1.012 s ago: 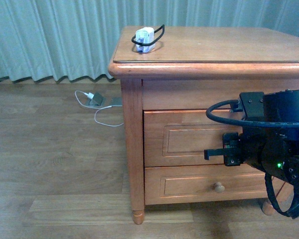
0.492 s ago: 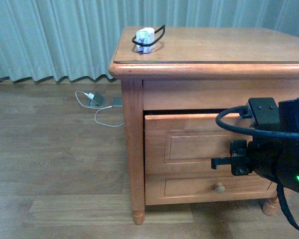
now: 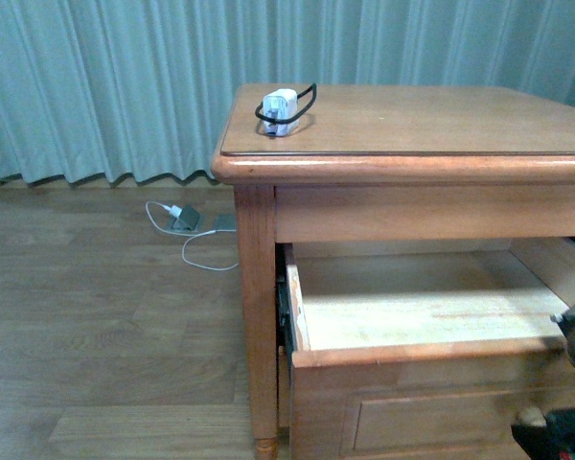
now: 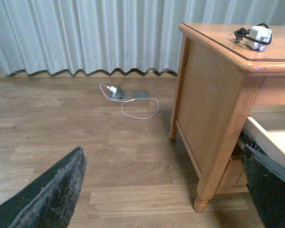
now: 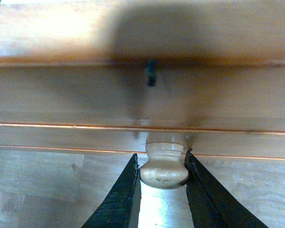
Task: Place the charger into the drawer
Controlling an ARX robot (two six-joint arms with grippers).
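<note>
Right wrist view alone shows the right gripper (image 5: 161,156) clenched on the knob (image 5: 164,169) between its jaws; the left gripper (image 4: 162,152) gapes, released.

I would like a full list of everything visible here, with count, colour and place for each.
charger: one, white with black cable, on the cabinet top, far left corner.
cabinet: one, honey wood, before the curtain.
drawer: one, honey front, pale inside, pulled open.
knob: one, pale wood, on the drawer front.
plug with cable: one, white, on the floor.
curtain: one, grey-green, behind.
floor: one, brown wood.
left tool: one, black, open, over the floor.
right tool: one, black, shut on the knob.
</note>
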